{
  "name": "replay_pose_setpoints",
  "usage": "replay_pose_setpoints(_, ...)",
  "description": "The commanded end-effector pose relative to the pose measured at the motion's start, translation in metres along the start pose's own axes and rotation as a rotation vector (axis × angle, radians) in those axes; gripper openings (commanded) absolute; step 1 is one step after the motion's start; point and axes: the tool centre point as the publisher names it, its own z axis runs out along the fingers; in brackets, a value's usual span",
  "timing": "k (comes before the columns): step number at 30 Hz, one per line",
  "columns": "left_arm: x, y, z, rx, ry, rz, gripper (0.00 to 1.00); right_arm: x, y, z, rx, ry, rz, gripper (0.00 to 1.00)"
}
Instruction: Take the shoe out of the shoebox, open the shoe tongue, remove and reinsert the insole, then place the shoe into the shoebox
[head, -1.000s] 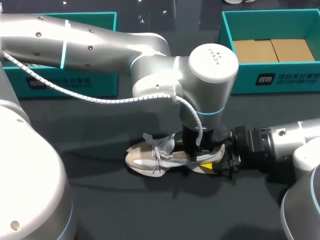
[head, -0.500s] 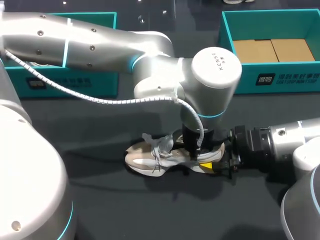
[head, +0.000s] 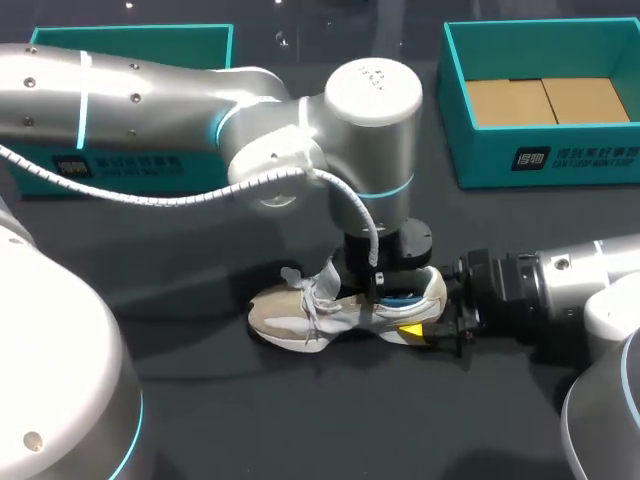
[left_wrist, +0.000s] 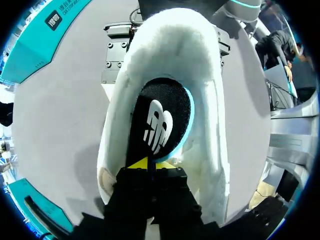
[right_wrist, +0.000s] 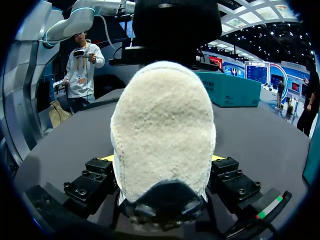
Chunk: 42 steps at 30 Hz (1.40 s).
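Left shoebox: a teal open-topped cardboard shoebox (head: 130, 35) is set well behind the left claw, its inside mostly hidden by the arm.
Left claw: the left claw (left_wrist: 148, 164) is lowered into the shoe's opening, and its yellow tips are pinched together on the near end of the insole.
Shoe: a cream and grey laced trainer (head: 310, 315) is stood on its sole, directly under the left claw.
Insole: a black fabric insole with a white logo (left_wrist: 162, 117) is seen inside the shoe, ahead of the left claw.
Right claw: the right claw (right_wrist: 162, 158) is clamped on the fleecy heel from both sides.
Right shoebox: a second teal shoebox (head: 540, 155), brown card inside, is set well behind the right claw.
Done: the shoe is judged taken out.
Left: insole removal and reinsertion, then boxing.
Counter: a dark matt counter (head: 250, 420) carries everything.
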Motion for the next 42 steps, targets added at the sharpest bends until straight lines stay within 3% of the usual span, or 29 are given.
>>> replay_pose_setpoints(1,-0.009,0.018,-0.013,0.072,0.036,0.003,0.0,0.004,0.0,-0.001,0.004,-0.002,-0.001,0.0)
replay_pose_setpoints(20,0.011,0.015,-0.044,0.185,0.092,0.017,0.0,0.004,0.0,-0.001,0.004,-0.002,-0.001,0.0)
replay_pose_setpoints(42,0.001,0.011,-0.05,0.254,0.095,-0.095,0.0,0.004,0.0,-0.001,0.004,-0.002,-0.001,0.0)
